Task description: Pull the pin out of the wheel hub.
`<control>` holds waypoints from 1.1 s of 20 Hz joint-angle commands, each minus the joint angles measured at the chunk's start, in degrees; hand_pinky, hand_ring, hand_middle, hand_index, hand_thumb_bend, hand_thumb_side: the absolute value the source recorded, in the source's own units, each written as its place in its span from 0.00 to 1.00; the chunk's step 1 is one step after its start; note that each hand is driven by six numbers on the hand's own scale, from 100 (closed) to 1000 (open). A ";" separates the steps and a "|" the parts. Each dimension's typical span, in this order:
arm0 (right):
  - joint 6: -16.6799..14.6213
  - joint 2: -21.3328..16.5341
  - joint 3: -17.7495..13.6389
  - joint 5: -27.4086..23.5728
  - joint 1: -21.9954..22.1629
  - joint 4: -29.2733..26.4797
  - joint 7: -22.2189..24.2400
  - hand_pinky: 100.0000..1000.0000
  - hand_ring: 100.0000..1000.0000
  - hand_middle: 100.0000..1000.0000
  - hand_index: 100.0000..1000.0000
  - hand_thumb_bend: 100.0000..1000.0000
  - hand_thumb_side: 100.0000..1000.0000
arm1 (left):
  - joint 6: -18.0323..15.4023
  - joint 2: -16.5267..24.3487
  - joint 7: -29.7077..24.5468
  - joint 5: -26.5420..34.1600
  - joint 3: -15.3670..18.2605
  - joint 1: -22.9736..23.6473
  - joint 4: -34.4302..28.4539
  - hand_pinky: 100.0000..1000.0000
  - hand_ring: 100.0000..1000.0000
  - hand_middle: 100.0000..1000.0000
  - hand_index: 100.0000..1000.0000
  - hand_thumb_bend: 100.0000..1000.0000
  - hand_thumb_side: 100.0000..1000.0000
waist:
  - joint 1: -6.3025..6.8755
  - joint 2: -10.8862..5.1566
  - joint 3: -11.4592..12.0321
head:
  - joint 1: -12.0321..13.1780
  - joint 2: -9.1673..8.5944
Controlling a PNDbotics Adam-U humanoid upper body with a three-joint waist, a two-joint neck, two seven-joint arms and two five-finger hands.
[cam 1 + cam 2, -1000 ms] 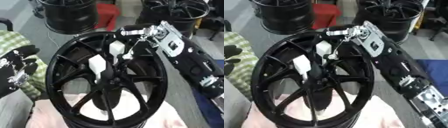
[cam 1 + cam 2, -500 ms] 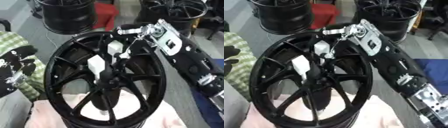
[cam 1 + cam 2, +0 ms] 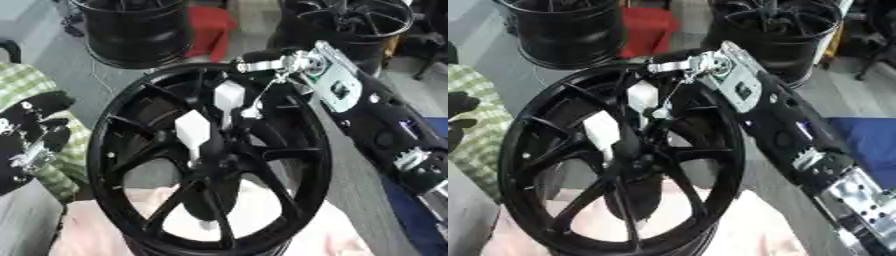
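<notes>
Right hand reaching into black wheel hub, finger state unclear (no readable writing); left hand idle

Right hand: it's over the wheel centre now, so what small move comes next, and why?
Probably draw the right hand straight up and away from the hub. Its black fingers reach down beside the hub, but the pin itself isn't discernible.

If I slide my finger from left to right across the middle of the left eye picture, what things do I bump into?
The robot's left hand over a green checked cloth → the black wheel hub with two white blocks on stems standing at it → the right arm.
</notes>
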 commanded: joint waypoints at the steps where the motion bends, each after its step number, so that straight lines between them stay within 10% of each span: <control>1: -7.13 -0.44 -0.73 0.89 -1.13 0.11 6.73 0.70 0.75 0.72 0.86 0.13 0.15 | -0.02 0.67 -0.04 0.22 -0.07 -0.47 -1.10 0.89 0.94 0.80 0.90 0.34 0.49 | 0.20 -0.75 0.06 | -0.18 -0.33; 22: -3.55 -0.83 -2.03 -2.49 -1.86 -2.63 2.81 0.45 0.43 0.25 0.47 0.00 0.10 | -0.05 0.67 -0.17 0.26 -0.15 -0.54 -1.01 0.89 0.94 0.80 0.90 0.33 0.50 | 0.26 -0.87 0.01 | -1.00 -0.20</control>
